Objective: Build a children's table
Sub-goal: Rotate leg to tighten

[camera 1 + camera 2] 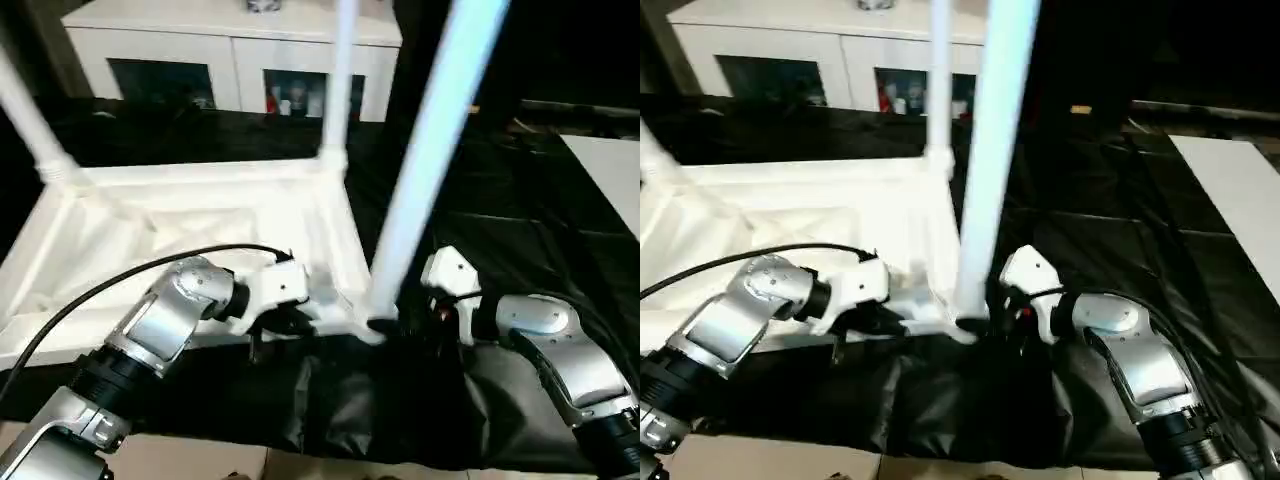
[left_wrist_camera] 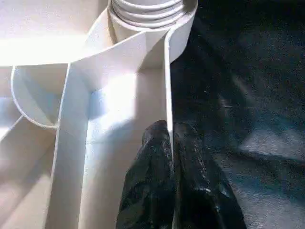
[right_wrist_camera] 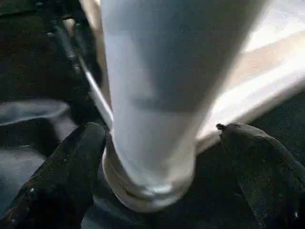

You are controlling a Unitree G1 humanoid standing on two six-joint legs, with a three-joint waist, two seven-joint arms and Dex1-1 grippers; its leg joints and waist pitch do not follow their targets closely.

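1. The children's table [image 1: 180, 225] lies upside down on a black cloth [image 1: 500, 250], its ribbed underside facing up and near edge just ahead of the robot's forearms.
2. It is all white plastic: a rectangular top with raised ribs and round corner sockets, plus long tapered tube legs.
3. Three legs show standing up out of corner sockets: the near-right leg [image 1: 425, 160], the far-right leg [image 1: 340, 75] and a far-left leg [image 1: 25, 105].
4. The left gripper [image 2: 170, 143] has its fingers pinched shut on the thin rim wall of the top, beside the near-right socket [image 2: 147, 14], steadying the piece.
5. The right gripper [image 3: 157, 157] stands with its fingers spread wide, one either side of the near-right leg's base; one seems just beside the leg, the other apart from it.
6. By my reading, the step in hand is seating this leg; it looks set in the socket and let go of.
7. The next move likely calls for checking that the leg is fully home, then fetching any remaining leg while the left grip holds the top.
8. A white cabinet [image 1: 230, 50] with glass doors stands beyond the cloth.
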